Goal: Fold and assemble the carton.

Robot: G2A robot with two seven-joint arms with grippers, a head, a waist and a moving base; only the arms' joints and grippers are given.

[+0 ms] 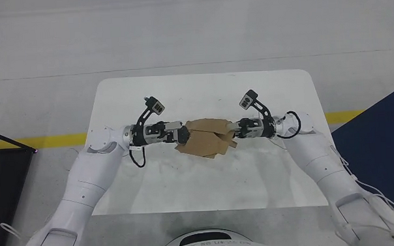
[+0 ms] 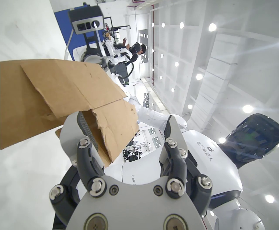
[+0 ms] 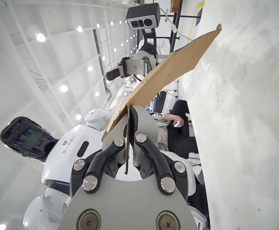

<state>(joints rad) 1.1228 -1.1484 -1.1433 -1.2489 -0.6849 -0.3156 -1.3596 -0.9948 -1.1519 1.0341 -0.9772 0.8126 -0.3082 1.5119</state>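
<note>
A flat brown carton (image 1: pixel 206 139) with its flaps partly raised is held up above the middle of the white table (image 1: pixel 264 179), between both arms. My left gripper (image 1: pixel 180 133) is at the carton's left end. In the left wrist view it (image 2: pixel 126 126) stands open, with a torn-edged flap of the carton (image 2: pixel 72 87) lying between the fingers against one pad (image 2: pixel 85 124). My right gripper (image 1: pixel 231 129) is at the carton's right end. In the right wrist view it (image 3: pixel 130 122) is shut on the edge of a carton panel (image 3: pixel 170 69) that slopes up and away from it.
A yellow floor line (image 1: pixel 47 140) runs beneath the table. A black frame (image 1: pixel 5 146) stands off the left side and a blue panel (image 1: pixel 380 123) off the right. Bare tabletop lies in front of and behind the carton.
</note>
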